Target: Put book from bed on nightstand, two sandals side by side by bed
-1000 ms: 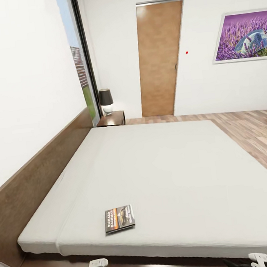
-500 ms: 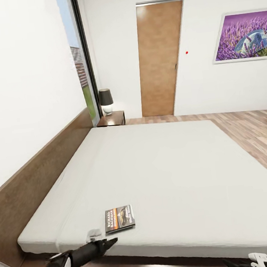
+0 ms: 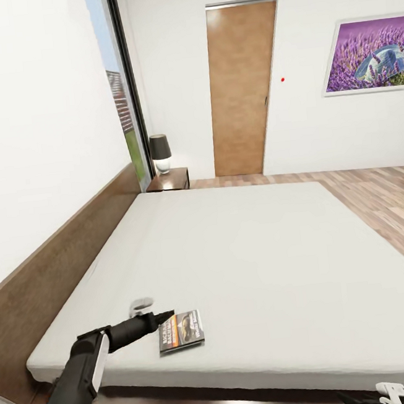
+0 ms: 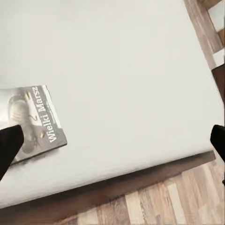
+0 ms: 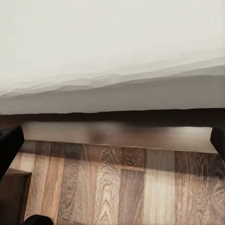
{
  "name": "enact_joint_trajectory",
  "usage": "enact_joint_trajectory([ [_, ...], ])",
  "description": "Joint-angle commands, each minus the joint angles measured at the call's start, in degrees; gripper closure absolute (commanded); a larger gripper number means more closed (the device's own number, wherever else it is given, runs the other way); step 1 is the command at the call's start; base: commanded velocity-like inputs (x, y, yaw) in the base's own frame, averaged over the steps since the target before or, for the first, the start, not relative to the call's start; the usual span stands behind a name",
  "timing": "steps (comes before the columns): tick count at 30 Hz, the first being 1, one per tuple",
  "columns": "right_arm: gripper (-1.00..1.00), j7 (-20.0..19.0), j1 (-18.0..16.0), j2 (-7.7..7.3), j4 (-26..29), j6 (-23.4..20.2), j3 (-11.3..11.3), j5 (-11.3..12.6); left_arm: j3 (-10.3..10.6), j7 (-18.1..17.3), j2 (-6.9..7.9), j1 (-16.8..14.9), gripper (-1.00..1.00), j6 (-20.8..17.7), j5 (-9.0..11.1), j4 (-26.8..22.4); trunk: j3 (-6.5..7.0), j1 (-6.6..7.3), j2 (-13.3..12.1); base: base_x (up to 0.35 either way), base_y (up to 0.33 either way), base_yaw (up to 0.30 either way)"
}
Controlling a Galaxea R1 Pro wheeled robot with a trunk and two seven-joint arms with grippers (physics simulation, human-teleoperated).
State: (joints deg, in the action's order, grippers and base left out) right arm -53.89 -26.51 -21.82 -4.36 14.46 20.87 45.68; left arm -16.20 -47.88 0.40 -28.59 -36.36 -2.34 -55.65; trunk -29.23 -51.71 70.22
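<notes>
The book (image 3: 180,330) lies flat on the bed's pale mattress (image 3: 263,251), near the front edge at the headboard end. My left gripper (image 3: 165,318) hovers low over the mattress with its tip at the book's left edge. In the left wrist view the book (image 4: 35,122) lies beside one finger, and the left gripper (image 4: 112,143) is open wide and holds nothing. My right gripper (image 3: 369,399) hangs low in front of the bed; in its wrist view the right gripper (image 5: 112,140) is open, facing the bed frame (image 5: 117,131). A nightstand (image 3: 170,180) stands at the bed's far corner. The sandals are out of view.
A dark-shaded lamp (image 3: 160,152) stands on the nightstand beside the tall window (image 3: 119,98). The wooden headboard (image 3: 53,267) runs along the left wall. A wooden door (image 3: 240,89) and a lavender picture (image 3: 367,54) are on the far wall. Plank floor (image 3: 383,208) lies right of the bed.
My left arm has risen from below the bed's front edge and reached over the mattress to the book's left edge. The right gripper and the book have not moved.
</notes>
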Motion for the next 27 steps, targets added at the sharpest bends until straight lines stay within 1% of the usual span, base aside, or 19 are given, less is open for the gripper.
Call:
enact_joint_trajectory([
  [1, -1.00, -0.3, -0.1, 0.03, -0.2, 0.4, 0.5, 0.4, -0.1, 7.0, -1.72, -2.0, -1.00, -0.3, -0.2, 0.0, -0.06, 0.00, 0.0, 0.000, 0.000, 0.000],
  [2, -1.00, -0.3, -0.1, 0.03, -0.2, 0.4, 0.5, 0.4, -0.1, 9.7, -2.51, -2.6, -1.00, -0.3, -0.2, 0.0, -0.06, 0.00, 0.0, 0.000, 0.000, 0.000],
  [3, -1.00, -0.3, -0.1, 0.03, -0.2, 0.4, 0.5, 0.4, -0.1, 15.3, -4.16, -3.6, -1.00, -0.2, -0.2, 0.0, -0.06, 0.00, 0.0, 0.000, 0.000, 0.000],
  [4, -1.00, -0.3, -0.1, 0.03, -0.2, 0.4, 0.5, 0.4, -0.1, 25.3, -6.47, -5.9, -1.00, -0.1, 0.1, 0.2, -0.06, 0.00, 0.0, 0.000, 0.000, 0.000],
  [5, -1.00, -0.3, -0.1, 0.03, -0.2, 0.4, 0.5, 0.4, -0.1, 29.7, -7.25, -7.2, -1.00, 0.2, 1.0, 0.4, -0.06, 0.00, 0.0, 0.000, 0.000, 0.000],
  [6, -1.00, -0.3, -0.1, 0.03, -0.2, 0.4, 0.5, 0.4, -0.1, 31.2, -7.50, -7.7, -1.00, 0.3, 2.1, 0.4, -0.06, 0.00, 0.0, 0.000, 0.000, 0.000],
  [7, -1.00, -0.3, -0.1, 0.03, -0.2, 0.4, 0.5, 0.4, -0.1, 31.8, -7.59, -7.8, -1.00, 0.3, 2.7, 0.4, -0.06, 0.00, 0.0, 0.000, 0.000, 0.000],
  [9, -1.00, -0.3, -0.1, 0.03, -0.2, 0.4, 0.5, 0.4, 0.1, 33.2, -7.89, -8.3, -1.00, 0.4, 5.5, 1.0, -0.06, 0.00, 0.0, 0.000, 0.000, 0.000],
  [10, -1.00, -0.3, -0.1, 0.03, -0.2, 0.4, 0.5, 0.4, 0.4, 33.5, -7.98, -8.4, -1.00, 0.4, 6.0, 1.8, -0.06, 0.00, 0.0, 0.000, 0.000, 0.000],
  [12, -1.00, -0.3, -0.1, 0.03, -0.2, 0.4, 0.5, 0.4, 1.2, 33.7, -8.07, -8.5, -1.00, 0.4, 6.6, 3.6, -0.06, 0.00, 0.0, 0.000, 0.000, 0.000],
  [14, -1.00, -0.6, -0.1, 0.03, -0.1, 0.4, 0.5, 0.4, 1.8, 33.8, -8.07, -8.5, -1.00, 0.4, 6.8, 4.4, -0.06, 0.00, 0.0, 0.000, 0.000, 0.000],
  [15, -1.00, -2.4, -0.1, 0.03, -0.1, 0.4, 0.5, 0.4, 2.1, 33.9, -8.04, -8.5, -1.00, 0.4, 6.9, 4.9, -0.06, 0.00, 0.0, 0.000, 0.000, 0.000],
  [16, -1.00, -3.5, -0.1, 0.03, -0.1, 0.4, 0.5, 0.4, 2.1, 33.9, -8.04, -8.5, -1.00, 0.4, 7.0, 5.0, -0.06, 0.00, 0.0, 0.000, 0.000, 0.000],
  [18, -1.00, -9.3, -0.1, 0.01, -0.2, 0.4, 0.5, 0.4, 2.3, 33.9, -8.04, -8.6, -1.00, 0.4, 7.0, 5.3, -0.06, 0.00, 0.0, 0.000, 0.000, 0.000],
  [19, -1.00, -16.0, -0.1, -0.10, -0.2, 0.3, 0.5, 0.4, 2.4, 33.9, -8.04, -8.6, -1.00, 0.4, 7.1, 5.4, -0.06, 0.00, 0.0, 0.000, 0.000, 0.000],
  [22, -1.00, -25.2, -0.1, -0.30, -0.3, 0.3, 0.5, 0.5, 2.5, 33.9, -8.10, -8.6, -1.00, 0.4, 7.1, 5.5, -0.06, 0.00, 0.0, 0.000, 0.000, 0.000],
  [24, -1.00, -29.4, -0.1, -0.97, -0.3, 0.1, 0.3, 0.5, 2.6, 33.9, -8.14, -8.6, -1.00, 0.5, 7.1, 5.5, -0.06, 0.00, 0.0, 0.000, 0.000, 0.000],
  [27, -1.00, -31.7, -0.1, -2.19, -0.2, -1.5, 0.1, 0.5, 2.7, 33.9, -8.19, -8.6, -1.00, 0.5, 7.1, 5.6, -0.06, 0.00, 0.0, 0.000, 0.000, 0.000],
])
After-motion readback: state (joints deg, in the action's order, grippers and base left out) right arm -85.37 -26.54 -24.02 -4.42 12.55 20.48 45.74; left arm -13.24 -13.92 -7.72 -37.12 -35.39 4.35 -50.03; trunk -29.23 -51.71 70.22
